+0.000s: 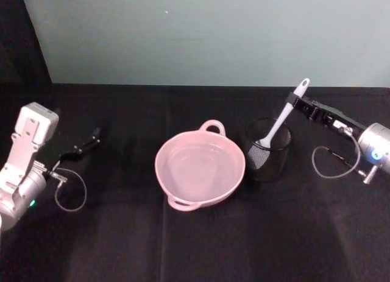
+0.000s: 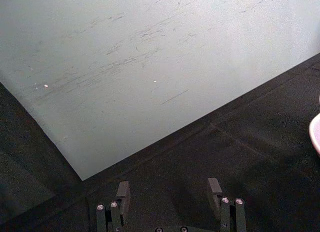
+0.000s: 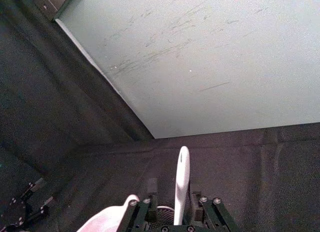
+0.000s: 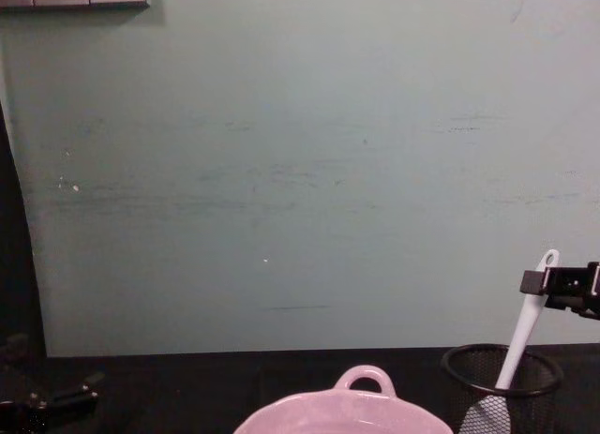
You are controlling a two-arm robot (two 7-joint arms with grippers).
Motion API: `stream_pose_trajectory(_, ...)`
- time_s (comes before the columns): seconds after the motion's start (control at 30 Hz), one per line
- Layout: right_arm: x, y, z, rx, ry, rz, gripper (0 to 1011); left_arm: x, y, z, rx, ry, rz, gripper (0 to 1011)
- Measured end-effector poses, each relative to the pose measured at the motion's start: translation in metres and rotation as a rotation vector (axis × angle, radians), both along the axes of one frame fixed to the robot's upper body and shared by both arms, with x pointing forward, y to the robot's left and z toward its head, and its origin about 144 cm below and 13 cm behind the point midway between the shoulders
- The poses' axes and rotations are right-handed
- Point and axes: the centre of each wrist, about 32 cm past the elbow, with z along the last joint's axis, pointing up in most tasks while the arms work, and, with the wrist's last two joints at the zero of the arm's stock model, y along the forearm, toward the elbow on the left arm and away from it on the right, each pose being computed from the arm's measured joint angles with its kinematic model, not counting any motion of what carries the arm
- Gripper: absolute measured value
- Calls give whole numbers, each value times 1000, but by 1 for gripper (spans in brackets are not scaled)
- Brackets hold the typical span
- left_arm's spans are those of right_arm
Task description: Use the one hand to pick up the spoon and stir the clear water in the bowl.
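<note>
Nearest, at the centre of the black cloth (image 1: 201,245): pale pink ceramic bowl (image 1: 163,169), loop handles at far and near rim, filled with clear water. Just right of it, contact not determinable: black wire-mesh cup (image 1: 274,163). Standing in that cup, head down, handle leaning up and to the right: white plastic spoon (image 1: 281,117). Not yet lifted.

Right gripper (image 1: 297,101) at the upper handle, just below the holed tip, reaching in from the far right. Jaws apart, one on either side of the handle, with narrow gaps visible in the right wrist view; not clamped. Left gripper (image 1: 94,136) parked at far left, low over the cloth, jaws wide apart, holding nothing.

Handling, as judged: spoon light and stiff, of smooth plastic, likely slippery under a loose pinch and prone to pivoting about the pinch with the broad head dragging through water. Best taken on the flat faces of the upper handle, squarely and firmly. Calls for a straight lift clear of the mesh rim; cup looks light enough to tip or drag on a snagged head. Bowl glossy and breakable; worth keeping the stir gentle and off the wall.
</note>
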Motion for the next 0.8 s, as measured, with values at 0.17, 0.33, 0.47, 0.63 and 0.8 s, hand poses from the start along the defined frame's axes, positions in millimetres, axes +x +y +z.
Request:
stream_pose_trajectory(0.17, 0, 0, 0, 0, 0, 0, 236, 0, 0, 0, 0, 0, 0, 1011)
stream_pose_trajectory(0.33, 0, 0, 0, 0, 1, -1, 126, 0, 0, 0, 0, 0, 0, 1011)
stream_pose_trajectory(0.47, 0, 0, 0, 0, 1, -1, 100, 0, 0, 0, 0, 0, 0, 1011)
stream_pose_trajectory(0.63, 0, 0, 0, 0, 1, -1, 100, 0, 0, 0, 0, 0, 0, 1011)
stream_pose_trajectory(0.8, -12, -6, 18, -97, -117, 37, 100, 0, 0, 0, 0, 0, 0, 1011)
